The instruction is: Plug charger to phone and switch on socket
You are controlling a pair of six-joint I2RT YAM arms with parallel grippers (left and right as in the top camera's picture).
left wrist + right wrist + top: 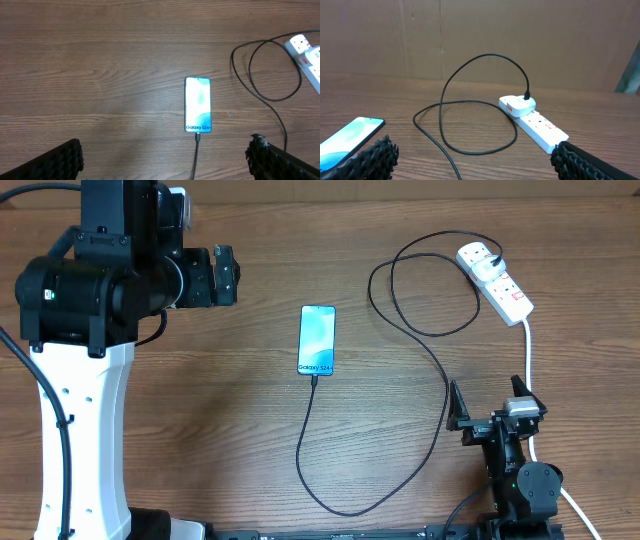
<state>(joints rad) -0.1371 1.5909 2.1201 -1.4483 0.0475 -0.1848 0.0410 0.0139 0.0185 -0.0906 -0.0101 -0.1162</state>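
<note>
The phone (316, 340) lies flat mid-table, its screen lit teal with "Galaxy" text at the near end. The charger's black cable (325, 490) meets the phone's near edge with its connector tip (198, 136), loops over the table, and ends in a plug (497, 258) seated in the white socket (505, 290) at the far right. My left gripper (228, 276) hangs high at the far left, open and empty; its view shows the phone (198, 105) between the fingers (165, 165). My right gripper (490, 406) is open and empty, near the front right. It faces the socket (540, 125) across the cable loop (470, 145).
The socket's thick white cord (528, 350) runs toward the front right, passing under the right arm. A brown board wall (480, 40) stands behind the table. The left arm's white base (80, 440) fills the left side.
</note>
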